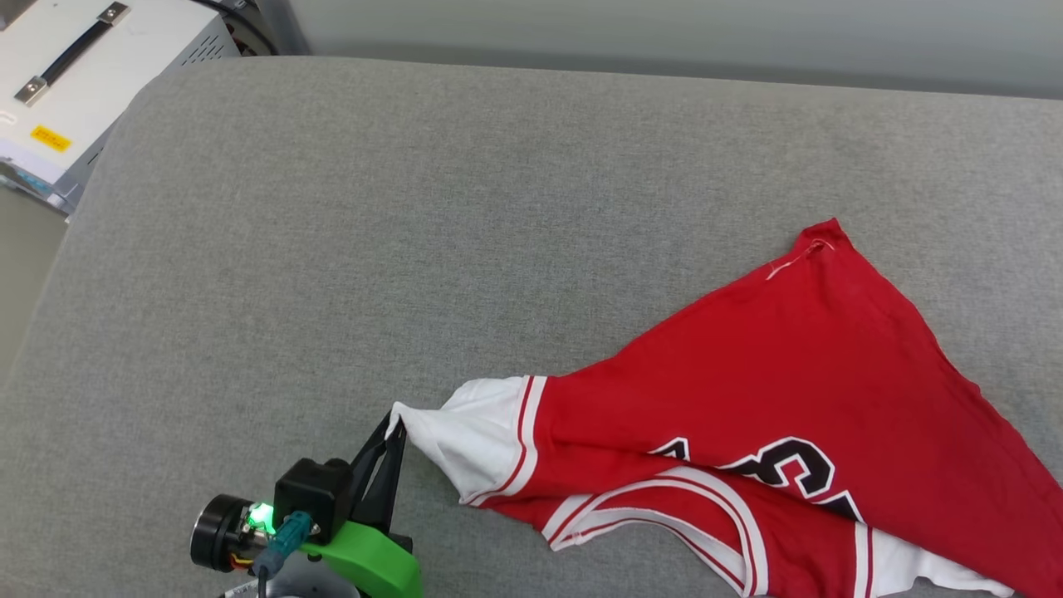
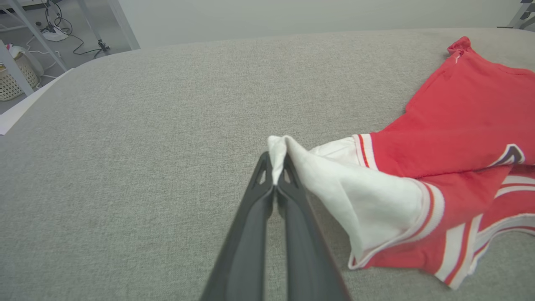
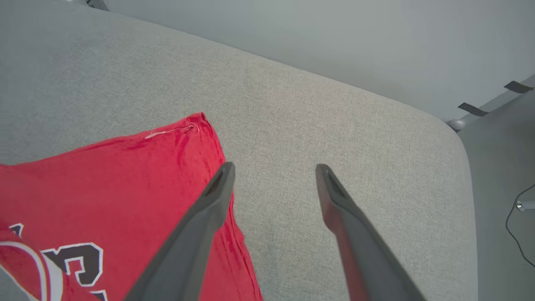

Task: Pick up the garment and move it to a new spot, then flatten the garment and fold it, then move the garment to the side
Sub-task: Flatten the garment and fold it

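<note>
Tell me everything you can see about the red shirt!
The red shirt looks like soft thin cloth, with white sleeves, striped trim and black print edged white. It lies rumpled and partly folded on the gray padded surface. The left gripper is shut on one white sleeve's tip, pulling it to a point. The right gripper hangs open beside its red edge, holding nothing.

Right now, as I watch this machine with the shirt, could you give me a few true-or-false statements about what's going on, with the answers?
1. The left end effector pinches the white sleeve of the garment. True.
2. The right end effector grips red cloth. False: its jaws stand open, holding nothing.
3. The garment lies neatly folded. False: it lies spread out and rumpled.
4. The garment rests on a grey fabric surface. True.
</note>
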